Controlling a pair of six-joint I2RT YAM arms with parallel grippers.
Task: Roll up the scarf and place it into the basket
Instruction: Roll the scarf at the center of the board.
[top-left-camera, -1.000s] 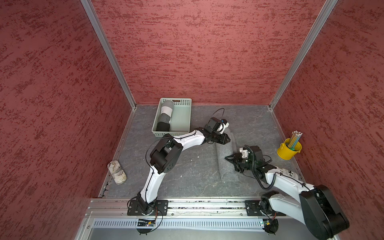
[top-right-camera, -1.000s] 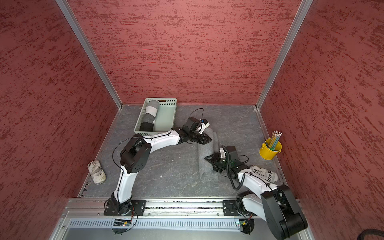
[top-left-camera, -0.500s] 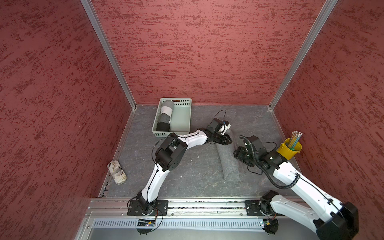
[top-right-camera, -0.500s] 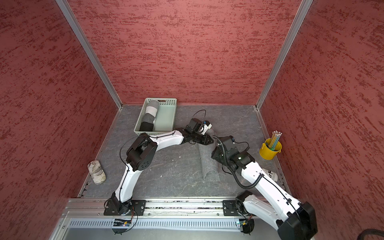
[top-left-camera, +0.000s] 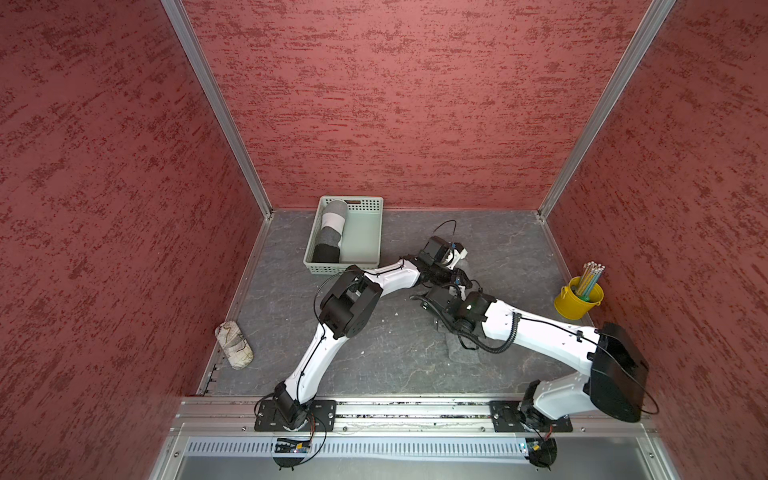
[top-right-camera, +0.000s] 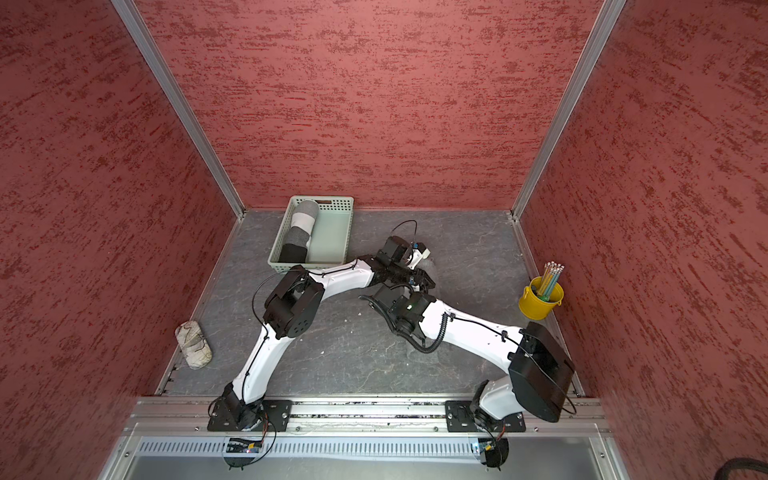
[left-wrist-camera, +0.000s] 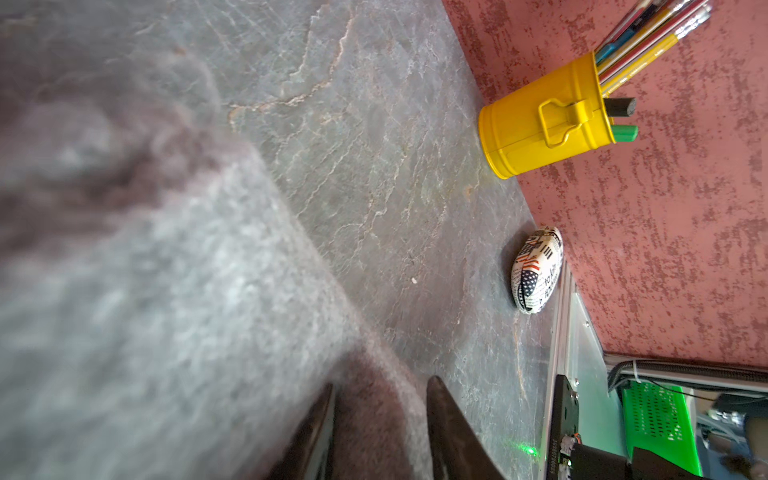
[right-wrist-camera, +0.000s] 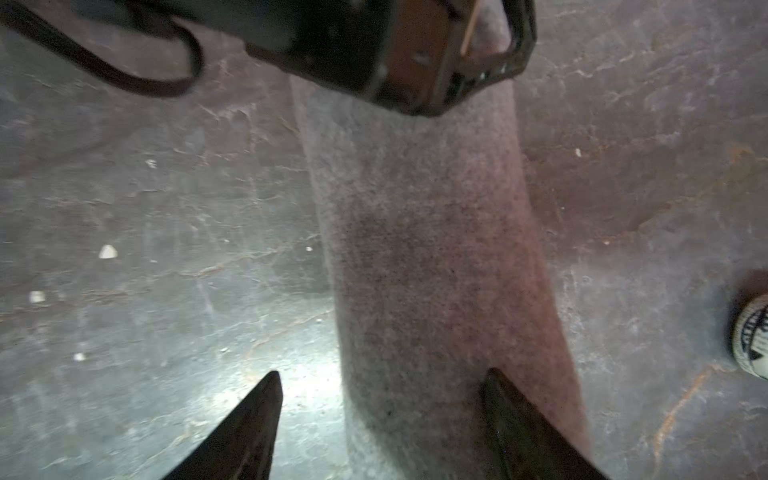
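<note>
A long grey scarf (right-wrist-camera: 424, 249) lies flat on the table as a strip; in a top view only its near end (top-left-camera: 463, 353) shows past the arms. My left gripper (top-left-camera: 463, 279) sits low at the strip's far end. In the left wrist view its fingers (left-wrist-camera: 444, 419) stand either side of a raised fold of scarf (left-wrist-camera: 374, 415) that fills the gap. My right gripper (right-wrist-camera: 382, 399) hangs open and wide over the strip, one fingertip above the cloth, the other above bare table. The mint-green basket (top-left-camera: 379, 232) stands at the back left.
A rolled grey, white and black cloth (top-left-camera: 330, 232) lies along the basket's left side. A yellow bucket of pencils (top-left-camera: 579, 299) stands by the right wall. A patterned oval case (top-left-camera: 233, 345) lies by the left wall. Both forearms crowd mid-table.
My right gripper has risen a little over the scarf, and its jaws have widened. The left gripper stays at the far end, its jaws slightly wider.
</note>
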